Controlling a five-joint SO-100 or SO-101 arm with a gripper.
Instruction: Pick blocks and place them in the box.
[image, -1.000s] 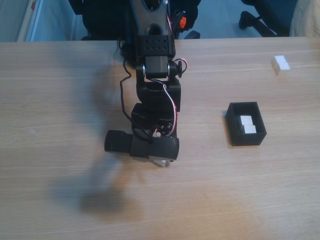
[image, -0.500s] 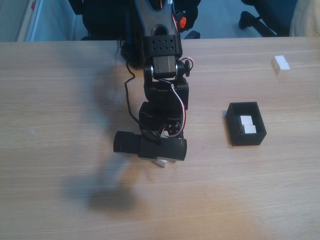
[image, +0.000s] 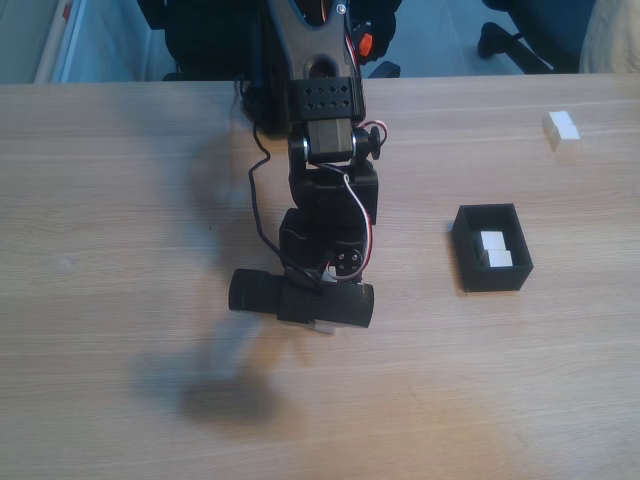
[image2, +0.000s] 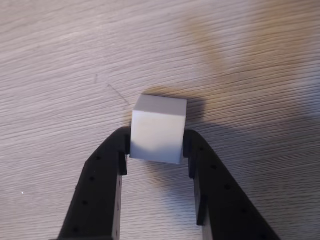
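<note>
Wrist view shows the gripper (image2: 156, 148) pinching a white cube (image2: 158, 129) tight; the fixed view mostly hides that. Off to its right there: one black box (image: 491, 275) holding two cubes (image: 494, 250), plus one loose cube (image: 561, 128) farther off.

white block (image2: 158, 129) clamped (fingertips) | two in black box (image: 491, 277) | one far (image: 561, 128)

arm base (image: 300, 30) cropped, gripper (image2: 156, 150) rear cropped

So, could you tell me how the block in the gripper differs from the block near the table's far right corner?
The block between the gripper's fingers is clamped from both sides by the gripper, while the far block lies free on the table. The held one sits left of the box in the fixed view, the free one beyond it to the right. Both are plain white cubes.
</note>
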